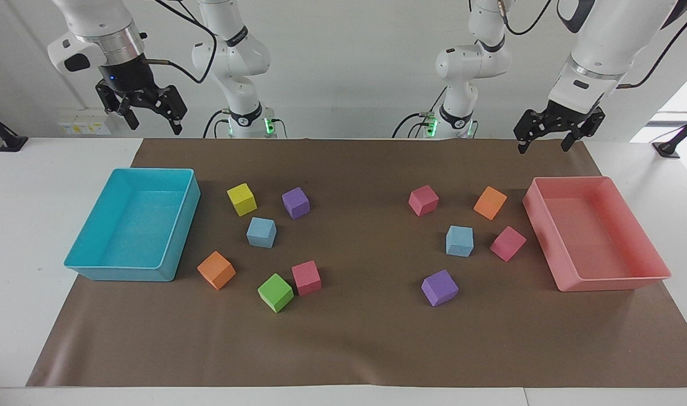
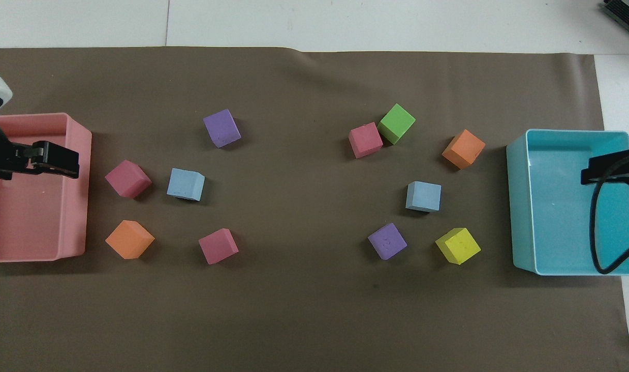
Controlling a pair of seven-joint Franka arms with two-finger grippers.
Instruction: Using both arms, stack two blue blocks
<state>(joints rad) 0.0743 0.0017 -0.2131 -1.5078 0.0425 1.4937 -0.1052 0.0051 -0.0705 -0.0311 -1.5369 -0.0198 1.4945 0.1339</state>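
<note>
Two blue blocks lie apart on the brown mat. One blue block (image 1: 261,232) (image 2: 423,196) sits toward the right arm's end, among yellow, purple and pink cubes. The other blue block (image 1: 459,241) (image 2: 186,184) sits toward the left arm's end, beside a pink cube. My right gripper (image 1: 154,124) (image 2: 603,169) hangs high over the turquoise tray (image 1: 181,225), open and empty. Over the pink tray (image 1: 541,225), my left gripper (image 1: 545,145) (image 2: 56,160) is likewise raised, open and holding nothing. Neither touches a block.
Around the blue blocks lie a yellow cube (image 1: 242,199), purple cubes (image 1: 296,202) (image 1: 439,287), orange cubes (image 1: 216,270) (image 1: 490,202), a green cube (image 1: 276,292) and pink cubes (image 1: 306,277) (image 1: 423,200) (image 1: 507,243). A tray stands at each end of the mat.
</note>
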